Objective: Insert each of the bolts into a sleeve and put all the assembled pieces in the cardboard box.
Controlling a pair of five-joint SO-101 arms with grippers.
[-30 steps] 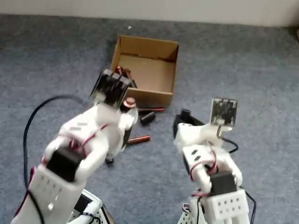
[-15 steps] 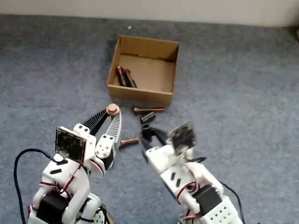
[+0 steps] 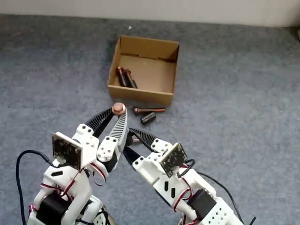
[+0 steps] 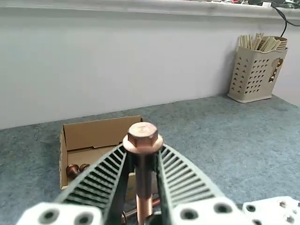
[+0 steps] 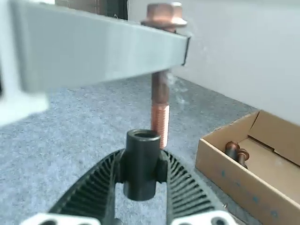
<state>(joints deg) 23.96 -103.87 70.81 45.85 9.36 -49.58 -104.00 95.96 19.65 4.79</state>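
Copper bolt (image 4: pixel 142 176), clenched by left tool (image 3: pixel 118 112), hangs beside black sleeve (image 5: pixel 139 171) grasped by right tool (image 5: pixel 140 161).

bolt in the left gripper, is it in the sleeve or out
Out. The bolt hangs upright, threaded tip beside the open top of the sleeve, whose bore shows empty.

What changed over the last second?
Left gripper pulled back from the box, jaws staying shut on the bolt. Right gripper swung left and now holds a sleeve just below the bolt's tip. Box, loose bolt and loose sleeve unchanged.
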